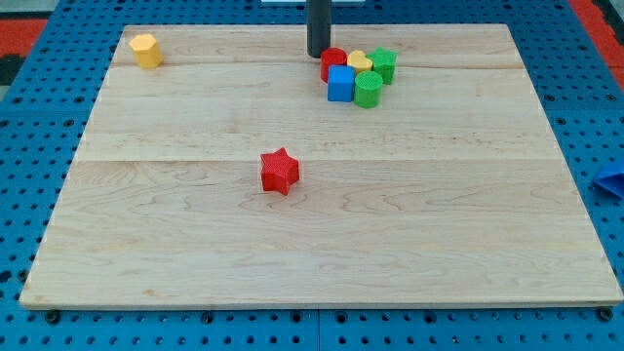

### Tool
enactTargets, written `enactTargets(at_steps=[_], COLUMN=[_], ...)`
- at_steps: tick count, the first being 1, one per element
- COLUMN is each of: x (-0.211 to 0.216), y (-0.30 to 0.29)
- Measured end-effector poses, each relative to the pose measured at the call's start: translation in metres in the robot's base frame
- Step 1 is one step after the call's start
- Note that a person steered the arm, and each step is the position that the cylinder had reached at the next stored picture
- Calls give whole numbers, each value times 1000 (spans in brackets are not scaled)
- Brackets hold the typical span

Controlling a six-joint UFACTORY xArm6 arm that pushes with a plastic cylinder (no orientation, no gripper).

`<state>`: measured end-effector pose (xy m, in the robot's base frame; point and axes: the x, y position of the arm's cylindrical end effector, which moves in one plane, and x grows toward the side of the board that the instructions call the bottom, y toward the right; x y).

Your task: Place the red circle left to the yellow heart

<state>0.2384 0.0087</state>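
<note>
The red circle sits near the view's top, touching the left side of the yellow heart. My tip stands just up and left of the red circle, close to it or touching. The blue cube lies directly below the red circle and the heart. The green star is right of the heart, and the green cylinder is right of the blue cube.
A red star lies near the board's middle. A yellow hexagon block sits at the top left corner. A blue object shows off the board at the view's right edge.
</note>
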Motion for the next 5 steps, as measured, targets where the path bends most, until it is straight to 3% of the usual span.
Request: enactTargets(at_steps=[1, 2, 3, 5], x=[-23, -37, -3, 103], y=[5, -46, -100, -238])
